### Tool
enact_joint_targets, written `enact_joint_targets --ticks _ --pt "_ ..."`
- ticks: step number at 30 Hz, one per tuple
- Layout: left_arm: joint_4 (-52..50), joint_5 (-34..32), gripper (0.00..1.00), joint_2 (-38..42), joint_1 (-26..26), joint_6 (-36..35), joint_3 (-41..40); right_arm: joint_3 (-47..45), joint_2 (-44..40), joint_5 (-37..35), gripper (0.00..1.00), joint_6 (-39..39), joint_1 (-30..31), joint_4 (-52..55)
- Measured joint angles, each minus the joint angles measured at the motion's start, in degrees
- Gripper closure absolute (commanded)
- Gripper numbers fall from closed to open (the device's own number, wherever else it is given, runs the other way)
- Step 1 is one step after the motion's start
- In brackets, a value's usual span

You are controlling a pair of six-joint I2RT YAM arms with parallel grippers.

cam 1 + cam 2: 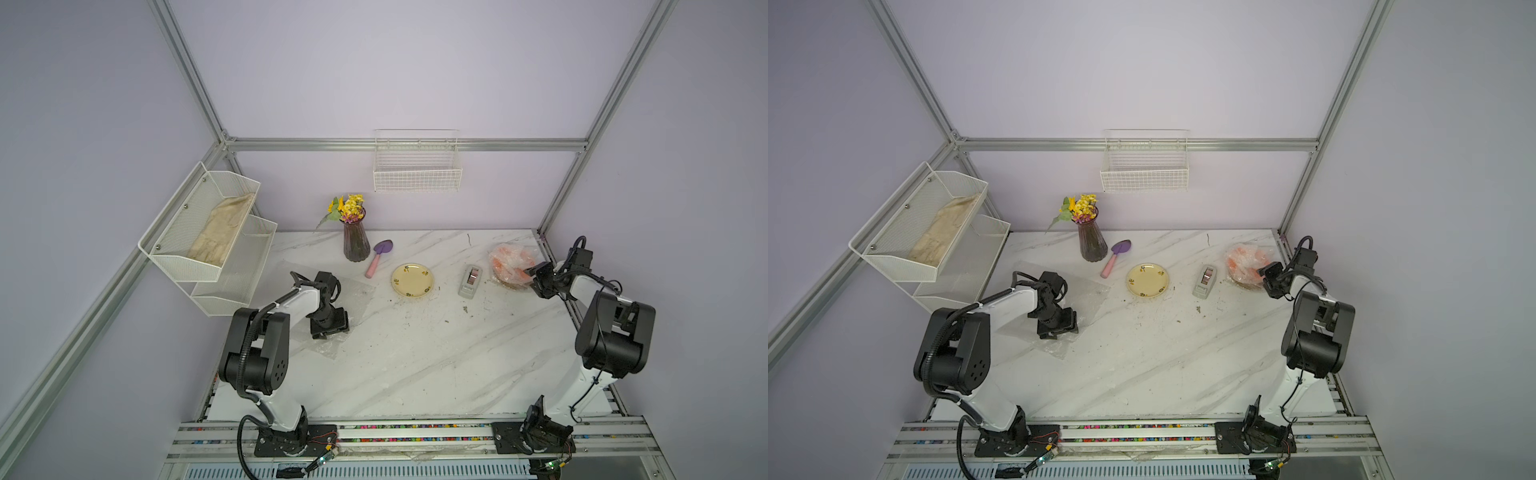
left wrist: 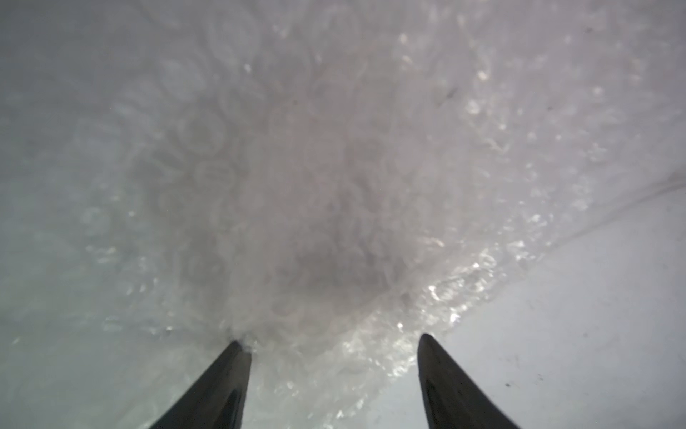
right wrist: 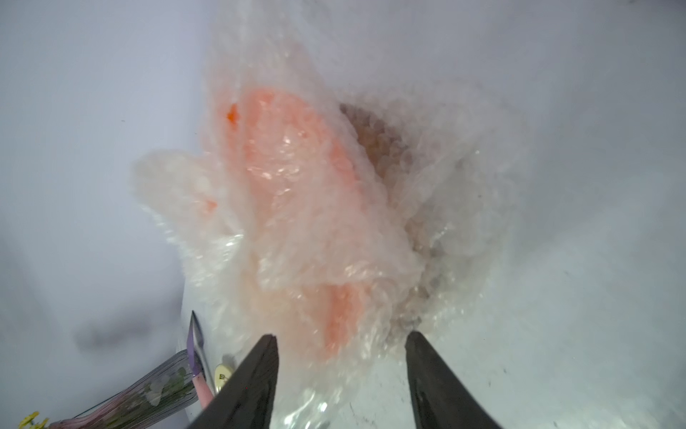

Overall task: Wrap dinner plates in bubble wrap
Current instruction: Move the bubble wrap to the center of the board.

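At wrist level only, left pincer (image 2: 333, 340) gapes over bubble wrap (image 2: 297, 167), right pincer (image 3: 341, 335) gapes before orange plate (image 3: 289, 156).

Yellow plate (image 1: 412, 280) with dark pattern marks: bare, lying flat, right side up, on the table (image 1: 415, 353) toward its rear middle. Orange plate (image 3: 293, 167): at the far right corner, bundled in crumpled bubble wrap (image 1: 512, 259), its colour showing through in patches. Flat bubble wrap sheet (image 1: 353, 297): clear, spread on the table's left side, well apart from both plates.

Lilac walls (image 1: 395, 62), aluminium frame (image 1: 407, 144), white marble table (image 1: 415, 353), wire baskets (image 1: 417, 178).
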State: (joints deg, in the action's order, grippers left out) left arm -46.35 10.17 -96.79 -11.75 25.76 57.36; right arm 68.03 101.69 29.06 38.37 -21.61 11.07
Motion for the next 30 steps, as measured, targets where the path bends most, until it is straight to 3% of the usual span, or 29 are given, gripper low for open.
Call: enact_joint_targets --ticks 8,12,18,24,30 --pt "10.4 11.7 0.30 -2.7 -21.5 13.1 0.9 -3.8 -12.0 0.1 0.41 -1.1 -0.2 2.1" --pt "16.4 19.6 0.30 -10.3 -31.1 18.3 8.5 -6.1 -14.3 0.9 0.42 -1.0 1.6 3.2" --pt "20.0 26.1 0.28 -21.3 -41.2 19.9 22.1 -8.3 -15.6 2.4 0.45 -0.5 11.6 4.2" --pt "14.9 24.2 0.22 -16.7 -43.1 19.6 22.9 -10.4 -14.8 4.2 0.48 0.0 24.2 4.2" --pt "9.9 19.1 0.25 -1.7 -34.3 17.3 22.1 -13.6 -12.9 3.8 0.52 0.2 34.5 4.3"
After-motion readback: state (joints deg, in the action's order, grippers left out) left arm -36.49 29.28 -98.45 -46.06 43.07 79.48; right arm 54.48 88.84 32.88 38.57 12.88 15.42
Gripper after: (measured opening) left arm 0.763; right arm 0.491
